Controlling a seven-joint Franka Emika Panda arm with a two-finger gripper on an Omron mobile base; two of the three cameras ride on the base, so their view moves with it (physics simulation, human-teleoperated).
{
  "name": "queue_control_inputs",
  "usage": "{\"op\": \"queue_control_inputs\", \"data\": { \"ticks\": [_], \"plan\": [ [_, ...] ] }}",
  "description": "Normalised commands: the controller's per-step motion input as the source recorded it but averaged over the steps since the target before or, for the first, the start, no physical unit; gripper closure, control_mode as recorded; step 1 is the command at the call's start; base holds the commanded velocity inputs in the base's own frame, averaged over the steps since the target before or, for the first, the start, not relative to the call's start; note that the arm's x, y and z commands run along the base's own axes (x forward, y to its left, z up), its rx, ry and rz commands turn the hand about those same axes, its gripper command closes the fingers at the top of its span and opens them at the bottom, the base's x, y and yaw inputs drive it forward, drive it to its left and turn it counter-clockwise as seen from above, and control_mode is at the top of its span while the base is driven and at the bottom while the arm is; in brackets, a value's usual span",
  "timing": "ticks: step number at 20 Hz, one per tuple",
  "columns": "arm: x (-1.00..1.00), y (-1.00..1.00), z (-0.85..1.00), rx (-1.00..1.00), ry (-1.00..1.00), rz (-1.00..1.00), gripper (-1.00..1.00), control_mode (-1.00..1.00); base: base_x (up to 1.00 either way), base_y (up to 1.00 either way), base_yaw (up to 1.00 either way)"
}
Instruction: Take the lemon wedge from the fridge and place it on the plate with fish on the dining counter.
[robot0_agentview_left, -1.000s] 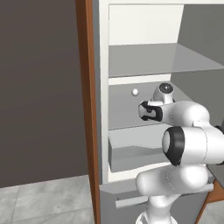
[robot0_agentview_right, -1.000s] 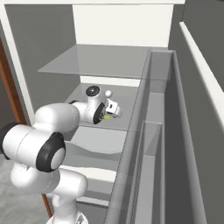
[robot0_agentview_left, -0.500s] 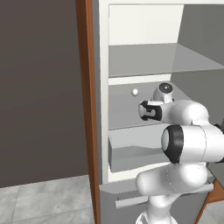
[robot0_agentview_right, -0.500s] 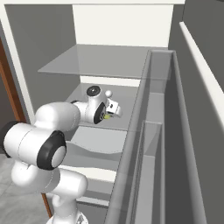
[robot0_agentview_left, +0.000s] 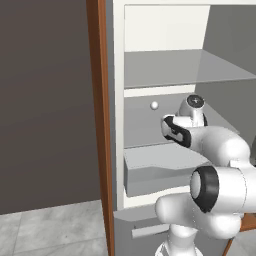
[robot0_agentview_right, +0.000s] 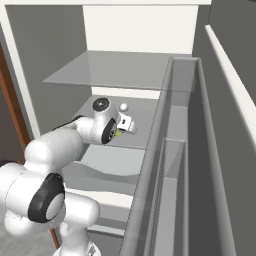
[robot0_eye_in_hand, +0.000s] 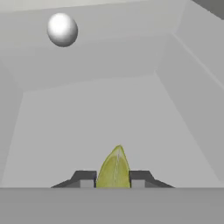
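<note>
The fridge (robot0_agentview_left: 165, 75) stands open, its white inside and grey glass shelves showing. My gripper (robot0_eye_in_hand: 113, 179) reaches in over the middle shelf (robot0_agentview_right: 142, 120). In the hand view both dark fingertips (robot0_eye_in_hand: 85, 178) press against the sides of the yellow-green lemon wedge (robot0_eye_in_hand: 114, 168), whose point sticks up between them. From the right base view the lemon wedge (robot0_agentview_right: 118, 133) shows as a small yellow-green speck at my gripper (robot0_agentview_right: 121, 131). The plate with fish and the dining counter are out of view.
A small white ball (robot0_eye_in_hand: 62, 29) lies at the back of the same shelf, also visible from the left base (robot0_agentview_left: 154, 105). A clear drawer (robot0_agentview_left: 155, 170) sits below the shelf. The open fridge door (robot0_agentview_right: 190, 165) runs along the right. A brown wooden panel (robot0_agentview_left: 100, 125) borders the left.
The fingers have come together onto the lemon wedge. The arm has shifted inside the fridge.
</note>
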Motion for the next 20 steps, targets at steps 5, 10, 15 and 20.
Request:
{"op": "queue_control_inputs", "data": {
  "ticks": [5,10,15,20],
  "plan": [
    [-0.99,0.25,1.00,0.00,-0.16,-0.01,1.00,-1.00,0.00,0.00,0.00],
    [-1.00,0.29,0.78,0.03,-0.02,0.00,1.00,-1.00,0.00,0.00,0.00],
    [-1.00,0.25,0.77,0.10,0.01,-0.01,1.00,-1.00,0.00,0.00,0.00],
    [-1.00,0.25,0.36,0.04,0.03,0.00,1.00,-1.00,0.00,0.00,0.00]
  ]
}}
